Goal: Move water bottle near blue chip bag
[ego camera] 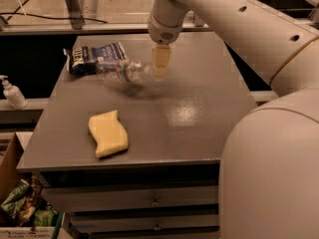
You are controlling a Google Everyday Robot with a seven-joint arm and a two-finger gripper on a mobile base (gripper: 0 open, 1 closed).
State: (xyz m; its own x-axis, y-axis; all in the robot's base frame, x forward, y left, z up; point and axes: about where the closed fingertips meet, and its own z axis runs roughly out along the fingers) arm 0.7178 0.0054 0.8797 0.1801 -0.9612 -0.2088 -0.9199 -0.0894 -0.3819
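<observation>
Grey tabletop (199, 113) open in front of and right of the gripper (160, 66), poised near the far edge. Clear water bottle (127, 69) tilted just left of it, one end meeting it; grasped or released, cannot tell. Blue chip bag (92, 59) farther left, partly hidden behind the bottle. Yellow sponge (108, 133) well forward-left, near the front edge. Arm (239, 29) cut off at right.
</observation>
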